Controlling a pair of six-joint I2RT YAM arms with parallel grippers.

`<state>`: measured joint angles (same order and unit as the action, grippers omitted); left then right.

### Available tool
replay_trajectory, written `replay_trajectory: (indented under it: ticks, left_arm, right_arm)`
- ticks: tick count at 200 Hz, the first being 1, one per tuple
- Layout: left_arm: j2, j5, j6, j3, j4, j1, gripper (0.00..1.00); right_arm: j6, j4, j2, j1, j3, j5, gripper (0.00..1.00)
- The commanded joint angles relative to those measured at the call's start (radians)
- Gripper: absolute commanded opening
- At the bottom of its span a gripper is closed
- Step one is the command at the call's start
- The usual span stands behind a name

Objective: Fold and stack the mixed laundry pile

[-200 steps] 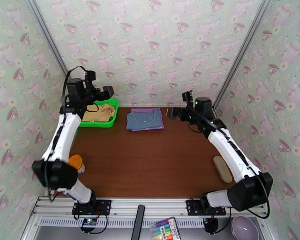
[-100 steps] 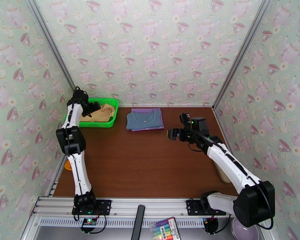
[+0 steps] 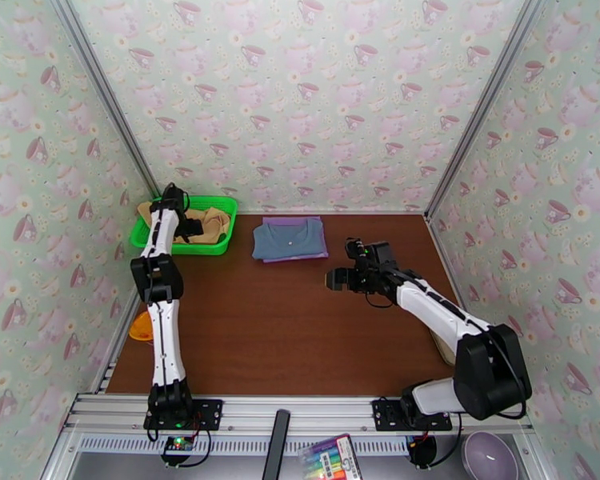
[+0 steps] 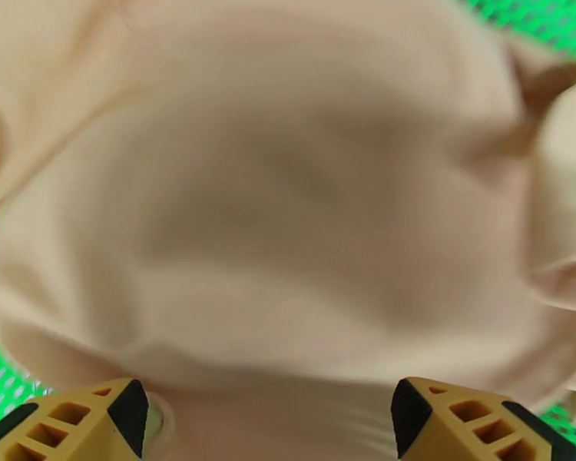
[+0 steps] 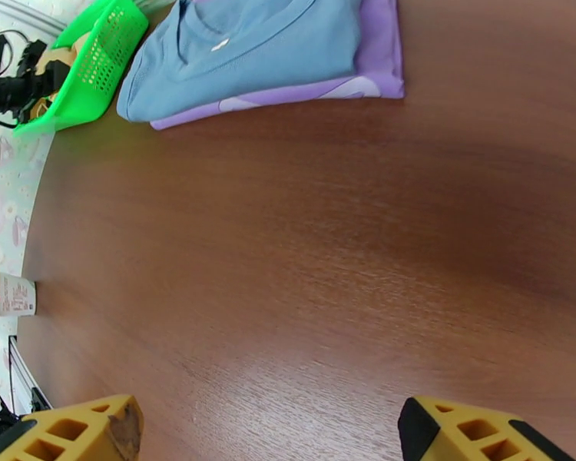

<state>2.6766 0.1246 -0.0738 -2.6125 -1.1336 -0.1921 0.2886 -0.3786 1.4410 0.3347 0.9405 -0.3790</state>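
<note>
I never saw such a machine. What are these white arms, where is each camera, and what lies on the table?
These are two robot arms, each ending in a two-finger gripper. One camera looks down from above; one more sits on each wrist. On the table lie a slate-blue shirt folded on a purple T-shirt, and a green basket holding a tan shirt. The left gripper is open just over the tan shirt; the right gripper is open above the table. Nothing is held.
</note>
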Motion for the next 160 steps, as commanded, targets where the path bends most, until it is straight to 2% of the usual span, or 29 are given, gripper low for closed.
replay_trajectory:
  ticks: [1,23,39,55,64,73,103,138,160]
  left_arm:
    - [0.066,0.044,0.039,-0.035,-0.054,0.009,0.88]
    - [0.098,0.025,0.050,-0.035,-0.064,0.012,0.83]
    - [0.119,0.015,0.056,-0.074,-0.094,0.011,0.70]
    - [0.102,-0.005,0.067,-0.049,-0.070,0.013,0.46]
    - [0.089,-0.016,0.069,-0.035,-0.056,0.013,0.20]
    - [0.075,-0.027,0.069,-0.034,-0.048,0.013,0.00]
    - [-0.030,-0.070,0.049,-0.011,0.020,0.017,0.00]
    - [-0.307,-0.117,-0.030,0.154,0.240,0.023,0.00]
    - [-0.425,-0.141,-0.080,0.149,0.284,0.026,0.00]
  right_arm:
    - [0.021,0.027,0.012,0.012,0.007,-0.015,0.92]
    - [0.023,0.030,0.017,0.015,0.005,-0.012,0.91]
    - [0.025,0.029,0.018,0.017,0.010,-0.011,0.90]
    - [0.028,0.024,0.019,0.017,0.013,-0.015,0.89]
    - [0.028,0.023,0.016,0.017,0.015,-0.015,0.87]
    - [0.030,0.021,0.011,0.017,0.015,-0.015,0.86]
    - [0.031,0.017,-0.011,0.017,0.010,-0.020,0.83]
    - [0.026,0.006,-0.063,0.018,0.004,-0.017,0.82]
    - [0.011,0.003,-0.112,0.018,-0.013,-0.013,0.82]
